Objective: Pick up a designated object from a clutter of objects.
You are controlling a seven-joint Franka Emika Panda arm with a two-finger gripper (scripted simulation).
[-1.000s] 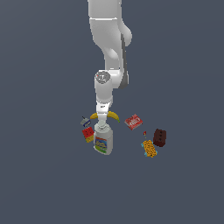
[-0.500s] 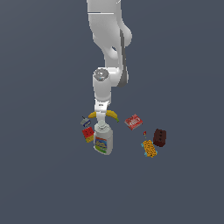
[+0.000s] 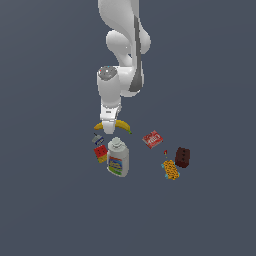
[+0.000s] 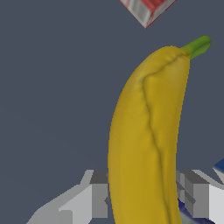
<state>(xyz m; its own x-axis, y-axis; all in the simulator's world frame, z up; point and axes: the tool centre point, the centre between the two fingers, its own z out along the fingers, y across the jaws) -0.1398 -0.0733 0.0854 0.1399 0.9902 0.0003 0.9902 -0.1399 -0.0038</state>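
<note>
Exterior view: one white Franka arm reaches down over a dark grey floor, its gripper point(image 3: 109, 128) right at the middle of one yellow curved banana point(image 3: 124, 126). Both banana ends stick out either side of the gripper, the banana just behind the cap of one white plastic bottle point(image 3: 118, 159) that stands upright. The bottle's label is blue, yellow and red; the writing is too small to read. One red flat box point(image 3: 152, 139) with a white label sits near the bottle, toward the exterior view's right; its print is also unreadable. One dark brown studded block point(image 3: 182, 156) is farther that way, and one orange studded brick point(image 3: 171, 170) lies just beside it. One red-and-yellow block point(image 3: 100, 153) sits touching or just beside the bottle on the exterior view's left, with one small blue-grey item point(image 3: 98, 140) just behind it.

Wrist view: the banana point(image 4: 146, 135) fills the picture close up, green stem tip showing, peel ridge visible. Two grey fingers point(image 4: 98, 194) stand on either side of the banana's lower part, jaws partly spread to the fruit's width; whether the pads actually touch it I cannot tell. A corner of a red and grey item point(image 4: 146, 9) shows beyond the stem. A blue corner point(image 4: 219, 168) shows by one finger.
</note>
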